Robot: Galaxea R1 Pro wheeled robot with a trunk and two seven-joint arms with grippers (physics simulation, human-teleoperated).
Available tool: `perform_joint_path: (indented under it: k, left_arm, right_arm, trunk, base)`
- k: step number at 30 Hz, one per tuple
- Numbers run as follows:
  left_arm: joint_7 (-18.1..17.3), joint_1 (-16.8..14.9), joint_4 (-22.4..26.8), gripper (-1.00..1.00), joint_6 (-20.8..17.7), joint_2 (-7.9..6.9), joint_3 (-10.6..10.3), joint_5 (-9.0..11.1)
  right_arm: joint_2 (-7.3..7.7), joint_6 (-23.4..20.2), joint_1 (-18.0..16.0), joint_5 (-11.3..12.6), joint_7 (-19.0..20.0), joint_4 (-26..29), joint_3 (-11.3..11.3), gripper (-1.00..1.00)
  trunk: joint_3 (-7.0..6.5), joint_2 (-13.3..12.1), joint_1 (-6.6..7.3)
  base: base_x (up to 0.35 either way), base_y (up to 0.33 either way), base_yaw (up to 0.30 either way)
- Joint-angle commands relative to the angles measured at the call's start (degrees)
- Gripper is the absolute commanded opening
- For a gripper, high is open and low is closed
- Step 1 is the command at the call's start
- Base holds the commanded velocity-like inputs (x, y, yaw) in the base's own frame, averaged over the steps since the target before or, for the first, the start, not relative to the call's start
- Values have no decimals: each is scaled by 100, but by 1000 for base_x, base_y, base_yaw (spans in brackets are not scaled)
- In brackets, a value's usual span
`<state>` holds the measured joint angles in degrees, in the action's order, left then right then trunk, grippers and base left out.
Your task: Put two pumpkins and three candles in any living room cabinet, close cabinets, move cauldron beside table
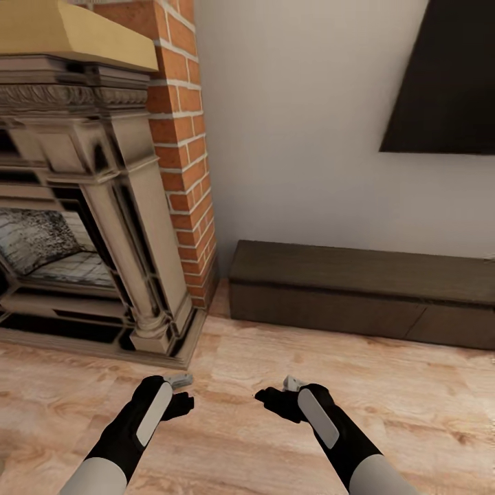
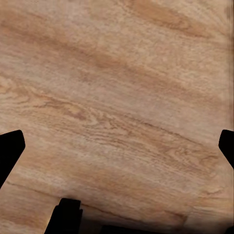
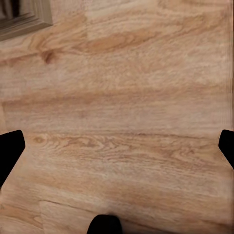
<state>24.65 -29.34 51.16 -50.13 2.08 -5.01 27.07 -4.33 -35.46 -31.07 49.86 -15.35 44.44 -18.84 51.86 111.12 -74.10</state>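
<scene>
At the left of the head view a stone fireplace is seen, with a pale yellow mantel shelf above it and a red brick column at its side. The base of the fireplace rests on the wooden floor.

To the right of the brick column, the cabinet is seen against the white wall. It is long, low and dark brown, and its fronts are shown shut, with one thin seam visible near the right side. A dark panel is hung on the wall above its right part.

The left gripper is held low over the floor, in front of the fireplace base. In the left wrist view its fingers are seen at the two edges of the picture, wide apart, with only floor boards between them. Nothing is held.

The right gripper is held just beside the left one, also over bare floor. In the right wrist view its fingers are likewise spread far apart, and nothing is held between them; a corner of the fireplace base is seen there.

The cabinet lies beyond both grippers, well apart from them, and more to the side of the right gripper. A strip of floor is between them.
</scene>
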Motion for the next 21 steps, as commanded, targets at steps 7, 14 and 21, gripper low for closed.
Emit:
perform_joint_path:
  k: [7, 14, 21]
  left_arm:
    - [57, -1, 8, 100, -10, 10, -7, 68]
    - [54, -1, 22, 100, -13, -12, -5, 66]
    - [49, -1, 9, 100, -14, 13, 0, 81]
  right_arm:
    - [2, -4, -4, 59, -58, 19, -14, 100]
    - [-14, 14, -4, 54, -62, 6, -19, 100]
    - [-23, 65, -4, 45, -64, 2, -23, 100]
  trunk:
    - [-44, 2, 1]
    - [-93, 2, 1]
    - [-141, 2, 1]
  base:
    - [0, 0, -218]
    - [0, 0, -218]
    - [0, 0, -218]
